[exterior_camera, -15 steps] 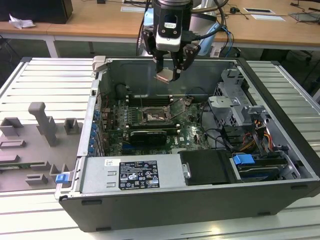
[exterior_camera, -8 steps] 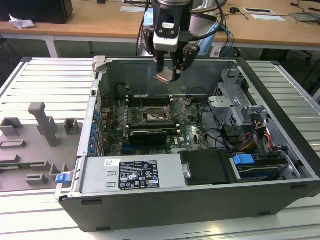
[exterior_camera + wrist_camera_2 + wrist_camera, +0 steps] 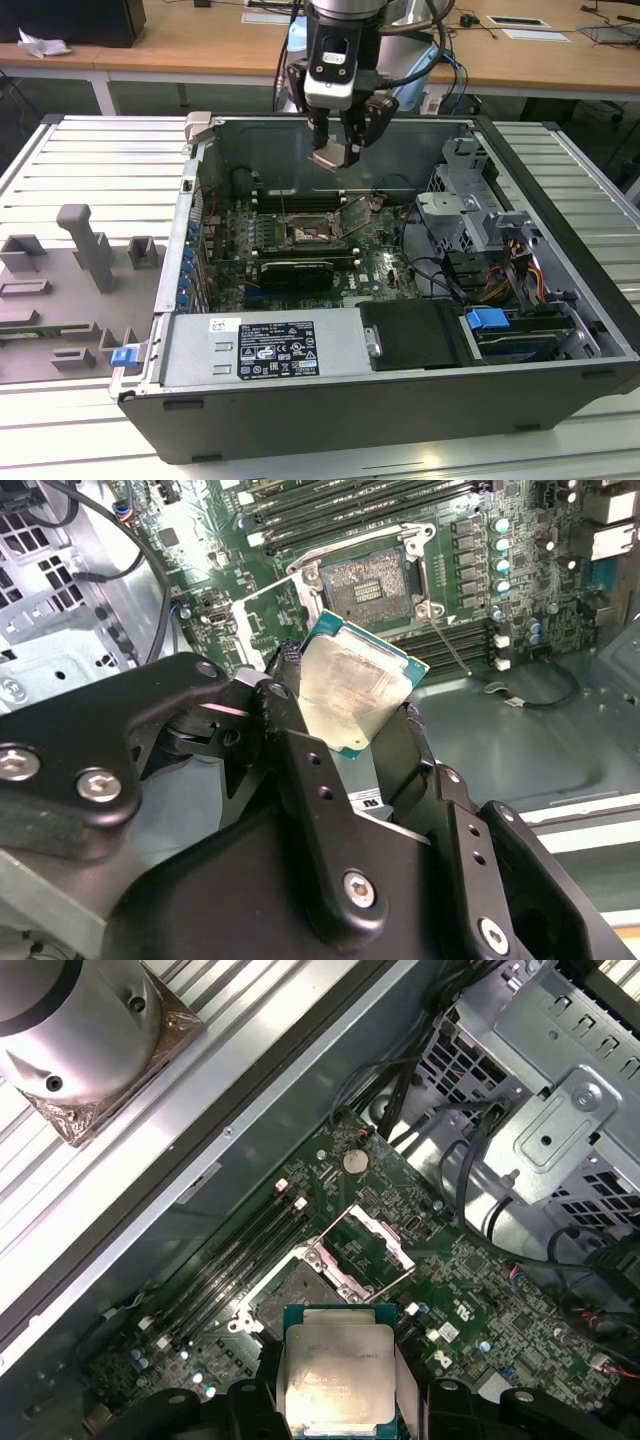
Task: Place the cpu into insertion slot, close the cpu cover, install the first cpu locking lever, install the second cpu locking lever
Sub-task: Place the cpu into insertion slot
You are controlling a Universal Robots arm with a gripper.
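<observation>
Cpu [image 3: 333, 157] held high over the open slot [image 3: 290, 1295].
The gripper [image 3: 342, 148] pinched the cpu by its edges with both jaws, well above the board [image 3: 480, 1310] inside the case [image 3: 300, 420]. The slot sat bare below it, and the cover [image 3: 366, 1247] stood flipped open. This looked like the first step, putting the cpu in. The cpu looked tilted, so it likely needed to be made flat, lined up with the slot and set down softly.

Cpu [image 3: 330, 158] in hand [image 3: 340, 148]; above the insertion slot [image 3: 305, 235]
</observation>
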